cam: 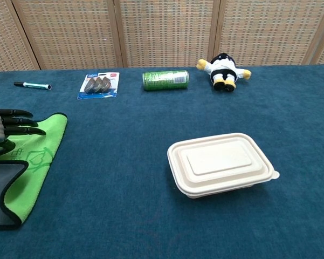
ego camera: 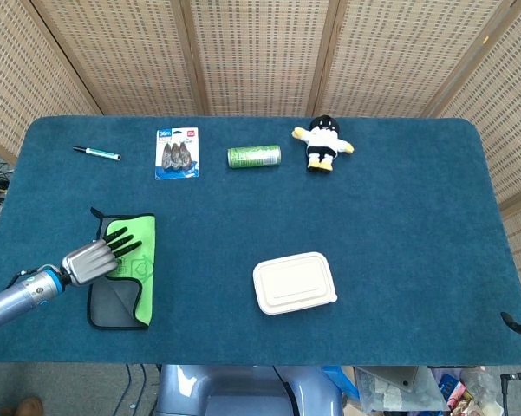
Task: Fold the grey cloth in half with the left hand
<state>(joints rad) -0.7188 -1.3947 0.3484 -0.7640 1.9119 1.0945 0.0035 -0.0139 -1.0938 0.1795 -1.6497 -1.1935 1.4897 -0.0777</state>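
the grey cloth with a bright green underside and black edging [ego camera: 126, 277] lies at the near left of the dark blue carpeted table [ego camera: 399, 217], folded over on itself so that the green face shows on top along its right part and a strip of grey stays bare at the near left corner. in the chest view the cloth [cam: 29, 162] shows the same way, green on top and a grey patch at the near left edge of the picture.

the left hand [ego camera: 95, 257], silver at the palm with black fingers [ego camera: 117, 244], sits over the left part of the cloth, fingers pointing right and slightly apart above the green face. in the chest view the hand [cam: 5, 127] comes in from the left edge, with a lower finger curled under at the cloth's fold; whether it pinches the cloth or only touches it cannot be told. only a black finger of the right hand shows, at the right edge of the head view.

along the far side of the table lie a black-capped marker pen [ego camera: 97, 153] at the left, a blue blister pack holding three dark pieces [ego camera: 177, 152], a green drink can on its side [ego camera: 254, 156], and a black, white and yellow plush toy [ego camera: 323, 144] to the right of the can. a cream lidded food container [ego camera: 295, 282] sits near the middle, toward the near edge, well apart from the cloth.
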